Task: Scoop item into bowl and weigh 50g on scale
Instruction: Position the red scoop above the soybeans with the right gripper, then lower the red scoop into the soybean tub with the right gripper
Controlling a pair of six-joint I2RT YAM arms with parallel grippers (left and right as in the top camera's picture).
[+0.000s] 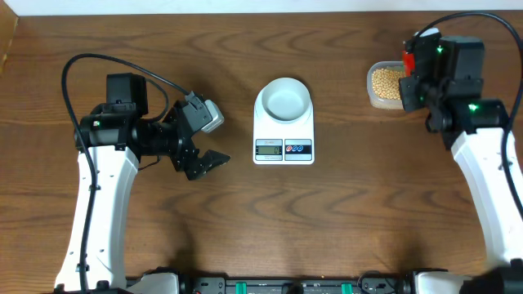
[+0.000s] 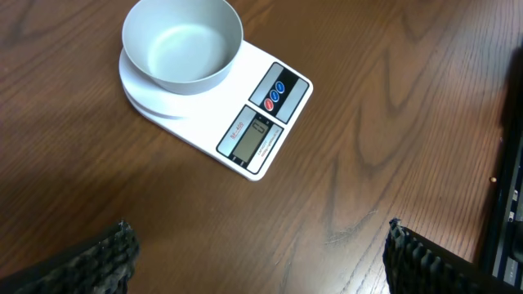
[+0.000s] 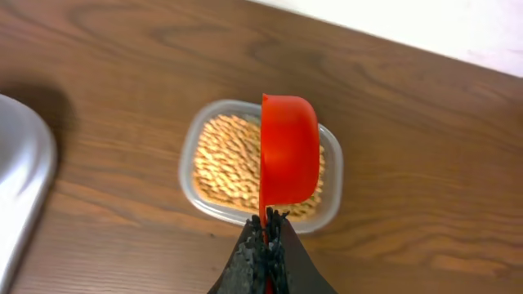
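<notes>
Overhead looking straight down on the whole table point(image 1: 163, 49), left wrist low and close, tilted toward scale point(image 2: 204, 122) and bowl point(image 2: 181, 49), both shared with overhead, right wrist close above bean tub point(image 3: 188, 163), likewise shared.

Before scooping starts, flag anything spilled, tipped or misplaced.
Nothing stands out: the empty bowl sits upright on the scale, the beans lie inside their clear tub, and the right gripper holds the red scoop above it.

Smooth dark wood-grain table point(image 1: 368, 212) with a soft sheen; glossy white plastic scale point(image 1: 283, 131); smooth matt pale bowl point(image 1: 283, 102); clear plastic tub point(image 3: 186, 163); dull tan beans point(image 3: 225, 167); shiny red plastic scoop point(image 3: 288, 151); ribbed matt black pads point(image 2: 102, 261) on the left gripper point(image 2: 257, 265)
</notes>
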